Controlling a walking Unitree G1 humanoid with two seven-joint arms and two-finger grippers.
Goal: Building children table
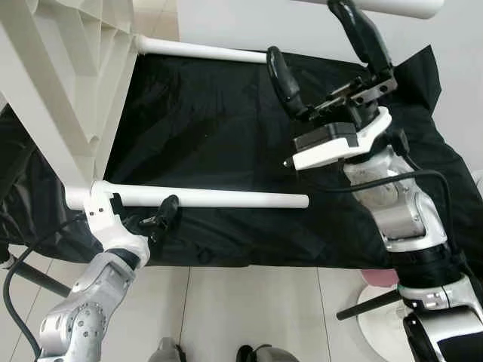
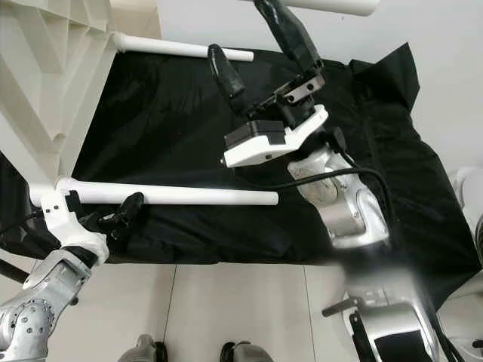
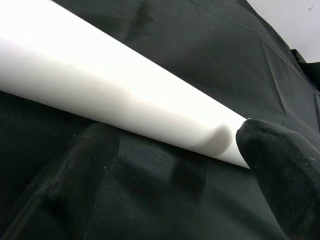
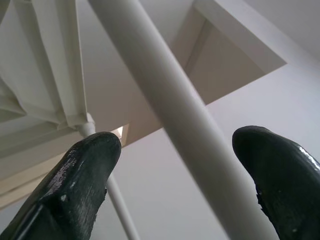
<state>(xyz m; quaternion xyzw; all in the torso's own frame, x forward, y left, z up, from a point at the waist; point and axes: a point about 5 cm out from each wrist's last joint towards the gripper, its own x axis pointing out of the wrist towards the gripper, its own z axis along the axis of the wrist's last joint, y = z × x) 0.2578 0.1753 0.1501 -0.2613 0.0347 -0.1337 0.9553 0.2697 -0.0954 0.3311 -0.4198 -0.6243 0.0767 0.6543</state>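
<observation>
Overhead, the white table top (image 1: 68,83) stands on edge at the robot's left, its legs jutting sideways over a black cloth (image 1: 219,128). Low down, the left gripper (image 1: 155,215) sits with fingers apart against the near leg (image 1: 226,199). Higher, the right gripper (image 1: 321,56), fingers spread wide, straddles the upper leg (image 1: 392,6). Bare tiled floor (image 1: 256,309) lies beyond the cloth's near edge.

White plastic parts on black cloth.
Legs (image 1: 219,198) smooth, semi-gloss plastic; tabletop (image 1: 68,68) matt ribbed plastic. Cloth (image 1: 211,113) fine-woven w/ slight sheen. Fingers (image 4: 82,175) glossy black, scuffed. Arms (image 1: 400,215) brushed silver metal. Floor (image 1: 249,309) glossy tile.
</observation>
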